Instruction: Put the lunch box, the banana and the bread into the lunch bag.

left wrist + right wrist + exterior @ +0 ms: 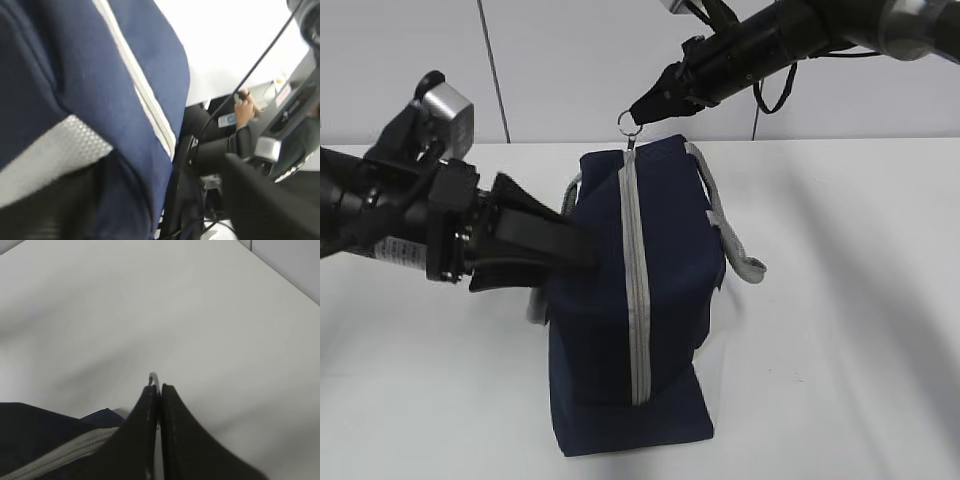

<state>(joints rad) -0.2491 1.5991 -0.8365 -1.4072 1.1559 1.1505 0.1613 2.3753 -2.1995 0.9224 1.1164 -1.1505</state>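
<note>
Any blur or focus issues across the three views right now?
Exterior view: sharp except for the motion-blurred left gripper, soft even light, faint shadows on the table beside the lunch bag. Left wrist view: smeared and soft, bag fabric fills the left, background hazy. Right wrist view: the right gripper fingers are dark and close, ring pull slightly soft, table washed pale.

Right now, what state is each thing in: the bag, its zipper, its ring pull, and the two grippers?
Bag: upright on the table, contents hidden.
Zipper: shut along its whole visible length.
Ring pull: at the bag's far end, pinched by the right gripper.
Right gripper: shut on the ring pull.
Left gripper: at the bag's left side; open, not gripping.
</note>
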